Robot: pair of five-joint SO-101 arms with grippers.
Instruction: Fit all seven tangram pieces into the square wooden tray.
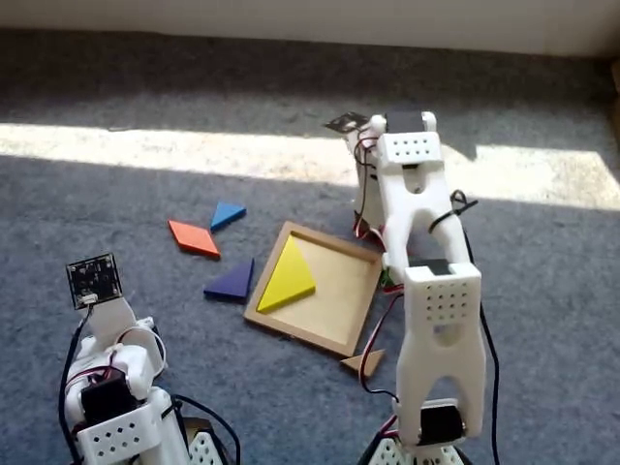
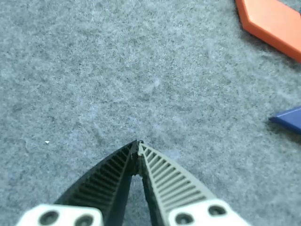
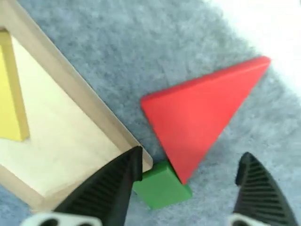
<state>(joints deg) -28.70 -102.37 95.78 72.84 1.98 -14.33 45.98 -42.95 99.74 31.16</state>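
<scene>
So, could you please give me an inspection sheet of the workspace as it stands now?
Surface: grey carpet, sunlit band across its far part.
Job's things: square wooden tray holds a yellow triangle; orange parallelogram, light blue triangle and dark blue triangle lie beside it; tan triangle by its near corner; red triangle and green block outside its rim.
Clutter: nothing seen.
Grippers: left gripper shut over bare carpet; right gripper open above those two.
Cables: red wires trail beside the tray.
Surroundings: pale wall base behind.
</scene>
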